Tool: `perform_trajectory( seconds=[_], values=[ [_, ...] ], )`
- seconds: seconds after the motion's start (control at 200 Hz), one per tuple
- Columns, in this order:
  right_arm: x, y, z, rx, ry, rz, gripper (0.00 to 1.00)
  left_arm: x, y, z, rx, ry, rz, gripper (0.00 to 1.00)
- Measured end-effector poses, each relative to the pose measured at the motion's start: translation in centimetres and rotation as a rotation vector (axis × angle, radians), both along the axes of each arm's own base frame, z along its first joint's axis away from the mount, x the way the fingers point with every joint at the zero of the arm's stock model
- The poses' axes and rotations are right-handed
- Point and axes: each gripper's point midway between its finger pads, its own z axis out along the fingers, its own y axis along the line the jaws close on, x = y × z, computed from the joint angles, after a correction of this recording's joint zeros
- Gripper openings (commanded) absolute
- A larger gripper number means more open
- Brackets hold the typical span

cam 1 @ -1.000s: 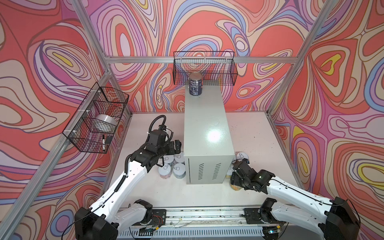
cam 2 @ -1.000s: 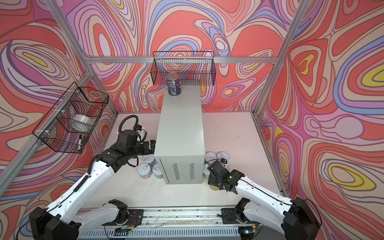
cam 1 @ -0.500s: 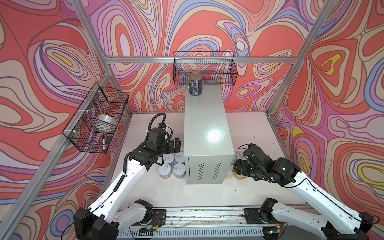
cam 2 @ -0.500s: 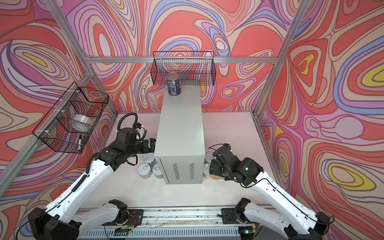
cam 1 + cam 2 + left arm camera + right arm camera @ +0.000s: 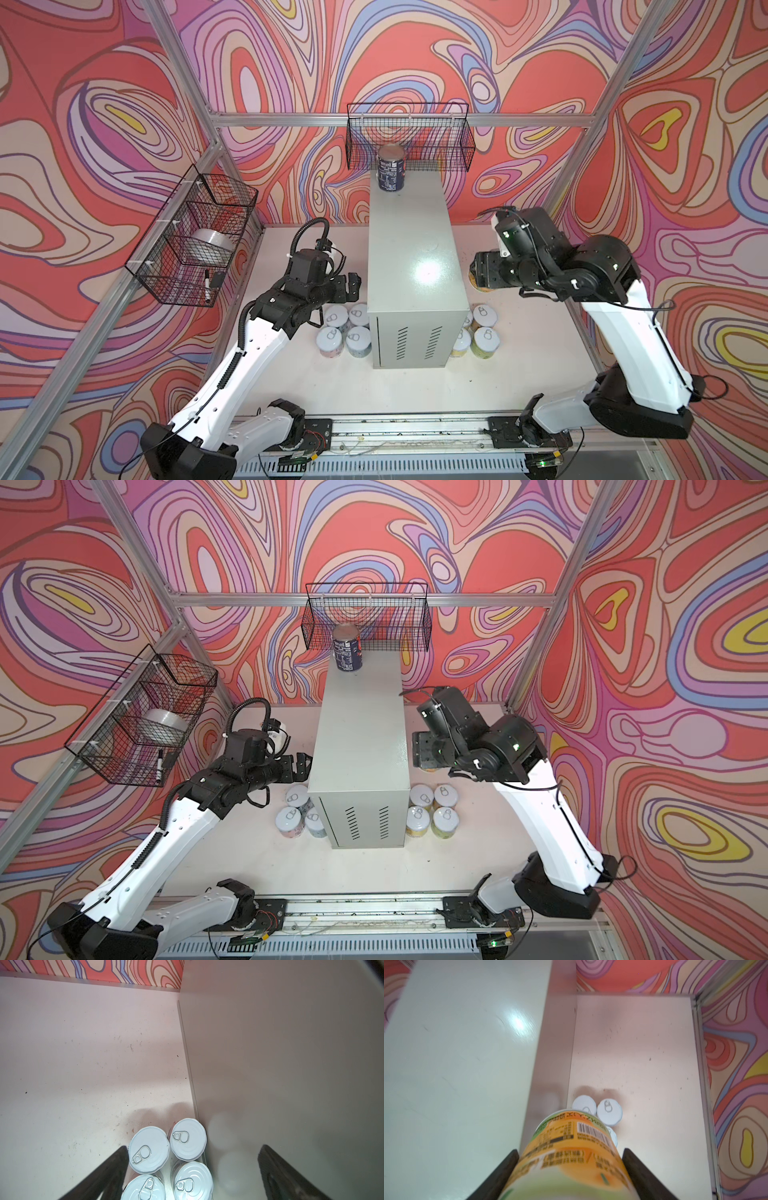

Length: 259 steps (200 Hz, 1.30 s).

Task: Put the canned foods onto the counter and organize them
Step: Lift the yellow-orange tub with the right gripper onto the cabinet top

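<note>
**Tin on the way up.** The right gripper (image 5: 570,1152) was clamped on an orange-labelled tin (image 5: 566,1167), its two dark fingers (image 5: 503,1167) pressed to either side of the label. The tin hung just beside the right side of the counter (image 5: 415,249). It was clear of the white tabletop (image 5: 415,390) and above the right-hand cluster of tins (image 5: 432,810), four standing against the counter's near right corner. In both top views only a yellow-orange sliver of the held tin showed under the gripper.

Across the counter, the left gripper (image 5: 194,1147) stood wide open and empty. It was poised over the left-hand cluster of tins (image 5: 148,1150), four packed against the counter's left wall. A navy tin (image 5: 390,174) stood upright at the far end of the counter's glossy top.

A second earlier the right arm had been stretched low along the table, its gripper down among the tins at the near right corner. It had since risen and swung back toward the counter's middle, carrying the tin. The left arm had barely shifted, and the navy tin had not moved.
</note>
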Motion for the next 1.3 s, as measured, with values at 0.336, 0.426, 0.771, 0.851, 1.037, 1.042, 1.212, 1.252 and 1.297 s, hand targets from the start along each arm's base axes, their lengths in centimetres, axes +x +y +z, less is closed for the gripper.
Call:
perform_trajectory(
  seconds=[0.336,0.426,0.771,0.851,1.037,1.042,1.212,1.252,1.297],
  values=[
    [1.5,2.6,-0.1,-0.045,0.023,0.118,0.0,-0.4,0.5,0.5,0.018,-0.003,0.006,0.98],
    [1.4,3.1,-0.2,-0.037,0.033,0.144,0.0,-0.3,0.5,1.3,0.016,-0.023,0.006,0.98],
    [2.1,5.8,0.1,0.029,0.025,0.223,0.0,0.5,0.4,1.2,0.025,-0.015,0.007,0.98],
    [2.7,6.6,0.2,0.04,0.026,0.236,0.0,0.6,0.4,0.9,0.031,-0.006,0.009,0.98],
    [3.9,8.5,0.1,0.069,0.024,0.265,0.05,0.8,0.4,0.8,0.033,-0.006,0.015,0.98],
    [3.9,8.5,0.1,0.069,0.024,0.265,0.05,0.8,0.4,0.8,0.033,-0.006,0.015,0.98],
    [4.8,9.4,0.1,0.08,0.01,0.274,0.65,0.9,0.4,0.7,0.031,-0.005,0.017,0.99],
    [4.9,9.6,0.1,0.081,0.009,0.275,0.74,1.0,0.5,0.7,0.031,-0.004,0.019,0.99],
    [5.0,9.7,0.2,0.082,0.007,0.278,0.83,1.0,0.6,0.6,0.031,-0.005,0.022,0.99]
  ],
)
